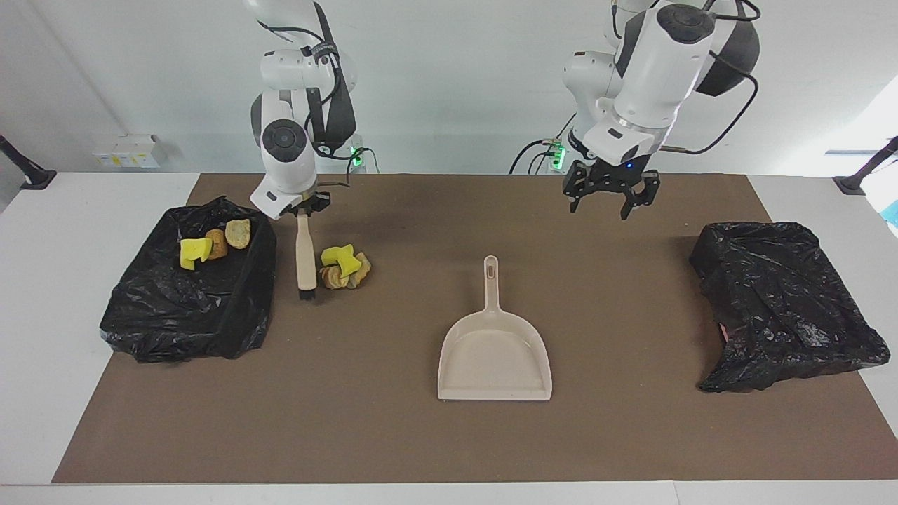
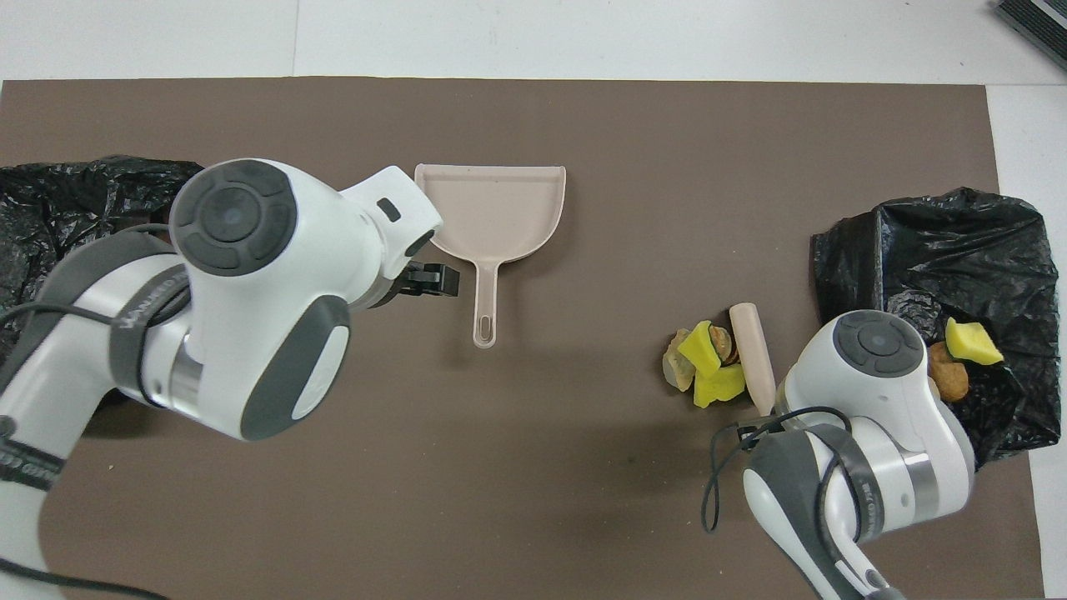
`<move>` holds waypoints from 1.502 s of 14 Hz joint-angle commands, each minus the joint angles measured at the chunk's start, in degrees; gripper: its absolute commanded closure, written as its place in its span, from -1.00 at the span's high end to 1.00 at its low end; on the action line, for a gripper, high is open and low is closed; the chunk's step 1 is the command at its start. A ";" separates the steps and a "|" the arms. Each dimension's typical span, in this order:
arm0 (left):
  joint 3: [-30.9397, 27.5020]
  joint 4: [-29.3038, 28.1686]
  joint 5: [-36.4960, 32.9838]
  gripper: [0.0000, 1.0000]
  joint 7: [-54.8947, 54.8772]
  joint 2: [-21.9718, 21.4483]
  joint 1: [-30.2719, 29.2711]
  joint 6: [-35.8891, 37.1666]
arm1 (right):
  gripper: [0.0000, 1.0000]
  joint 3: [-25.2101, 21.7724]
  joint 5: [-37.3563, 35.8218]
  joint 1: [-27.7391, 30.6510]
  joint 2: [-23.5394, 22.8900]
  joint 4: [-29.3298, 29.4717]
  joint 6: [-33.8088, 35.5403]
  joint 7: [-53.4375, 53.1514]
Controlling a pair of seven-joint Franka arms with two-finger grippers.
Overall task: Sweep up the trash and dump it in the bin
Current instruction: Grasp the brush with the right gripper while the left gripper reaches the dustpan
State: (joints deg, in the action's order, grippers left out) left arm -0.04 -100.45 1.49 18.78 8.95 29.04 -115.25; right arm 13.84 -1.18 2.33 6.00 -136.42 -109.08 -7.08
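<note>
One beige dustpan (image 1: 494,358) lies mid-desk. Two black-lined bins, one at each end edge: the bin (image 1: 189,294) at the right arm's end holds three trash pieces, the other bin (image 1: 786,301) shows none. A loose trash pile (image 1: 344,266) sits beside the brush (image 1: 306,256), which the right gripper (image 1: 303,208) clamps upright by its handle. The left gripper (image 1: 609,200) hangs with fingers spread, empty, over the desk near the dustpan's handle.

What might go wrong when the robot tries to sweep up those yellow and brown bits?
The trash pile lies well apart from the dustpan, so bits may scatter on the way. The brush in the right gripper could push some bits against the nearby bin. The open left gripper might knock the dustpan's handle askew.
</note>
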 commanded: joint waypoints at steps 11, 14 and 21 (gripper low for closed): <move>-0.92 3.42 -0.88 0.84 7.76 13.72 6.65 -8.33 | -1.00 0.13 4.52 -3.13 -1.61 0.63 -0.96 -3.47; -0.83 1.58 -0.53 0.30 7.59 13.38 7.26 -8.07 | -1.00 0.13 4.52 -3.04 -1.52 0.63 -0.96 -3.38; -1.01 2.28 -0.79 -1.00 5.84 12.41 6.30 -5.95 | -1.00 0.13 4.52 -3.04 -1.52 0.63 -0.96 -3.46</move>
State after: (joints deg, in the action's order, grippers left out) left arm -0.37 -98.35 1.44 25.51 22.68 35.50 -122.67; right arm 13.80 2.02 -1.12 5.11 -136.30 -109.37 -10.45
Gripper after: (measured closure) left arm 0.687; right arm 0.740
